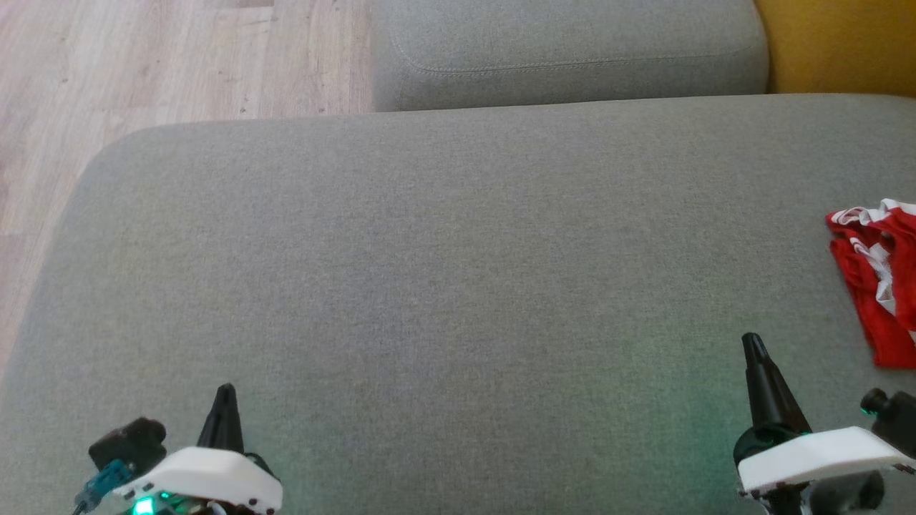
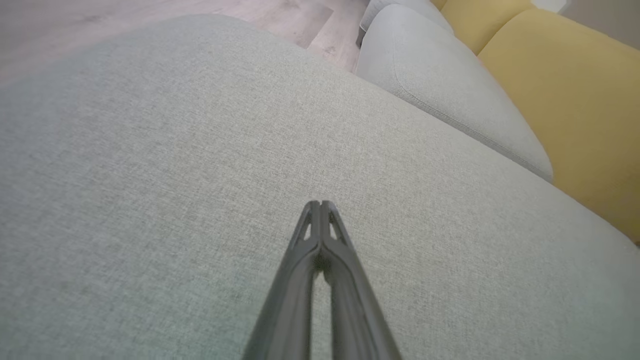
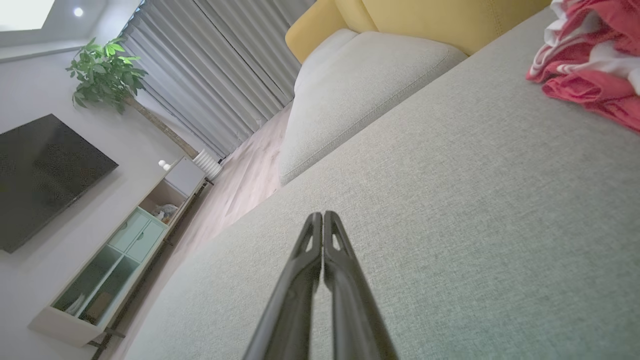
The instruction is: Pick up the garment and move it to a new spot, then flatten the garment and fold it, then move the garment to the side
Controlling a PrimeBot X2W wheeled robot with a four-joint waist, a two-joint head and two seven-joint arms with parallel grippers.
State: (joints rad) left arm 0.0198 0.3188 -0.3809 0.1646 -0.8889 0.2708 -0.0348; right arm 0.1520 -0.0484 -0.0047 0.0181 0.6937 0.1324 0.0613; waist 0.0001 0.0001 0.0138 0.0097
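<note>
Hovering above a broad grey woven-fabric seat cushion (image 1: 458,272): left gripper (image 1: 225,392) and right gripper (image 1: 751,342), long dark fingers (image 2: 295,290) of each clenched tip to tip, grasping nothing. Ahead and to the right of the right jaws, well apart from them, crumpled red-and-white cloth garment (image 1: 876,286) lying on that cushion. Farther beyond the jaws, smaller grey stitched cushion (image 1: 565,43), mustard-yellow upholstery (image 1: 837,43), pale wood-plank floor (image 1: 143,64).

Two tools: left tool (image 1: 225,390), right tool (image 1: 750,340); one garment (image 1: 876,286); two grey cushions (image 1: 429,250); one television (image 3: 45,175)
</note>
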